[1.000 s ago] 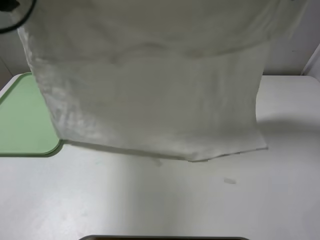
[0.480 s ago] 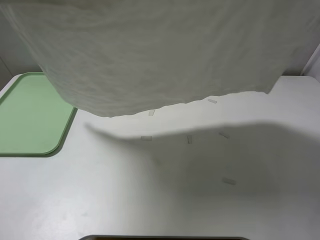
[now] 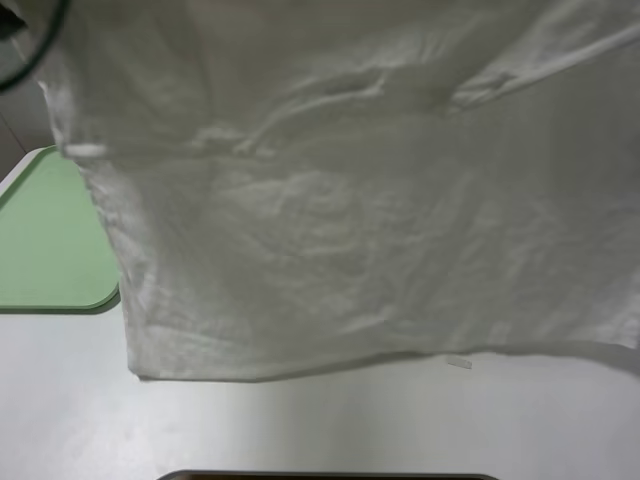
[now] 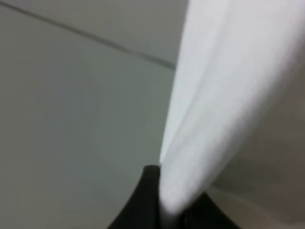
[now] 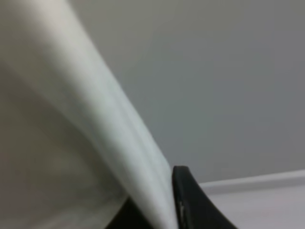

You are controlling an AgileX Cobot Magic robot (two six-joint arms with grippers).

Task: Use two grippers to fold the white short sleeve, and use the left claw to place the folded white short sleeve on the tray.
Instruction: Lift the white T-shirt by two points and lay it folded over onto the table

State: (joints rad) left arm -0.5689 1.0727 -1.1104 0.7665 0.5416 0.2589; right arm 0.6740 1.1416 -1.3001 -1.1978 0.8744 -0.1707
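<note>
The white short sleeve (image 3: 340,200) hangs like a curtain across the exterior high view, its lower hem near the table. Both grippers are above that view's top edge and hidden there. In the left wrist view my left gripper (image 4: 167,210) is shut on a taut fold of the white short sleeve (image 4: 224,90). In the right wrist view my right gripper (image 5: 164,214) is shut on another fold of the white short sleeve (image 5: 81,105). The pale green tray (image 3: 45,240) lies on the table at the left, partly behind the cloth.
A small white tape strip (image 3: 459,363) lies on the white table (image 3: 320,425) just below the hem. A black cable loop (image 3: 40,45) shows at the top left. A dark edge (image 3: 325,476) runs along the bottom of the view.
The shirt swung: a second ago its hem lay on the mid table, half a second ago it was lifted high and showed several tape strips, and now it hangs lower and nearer the camera.
</note>
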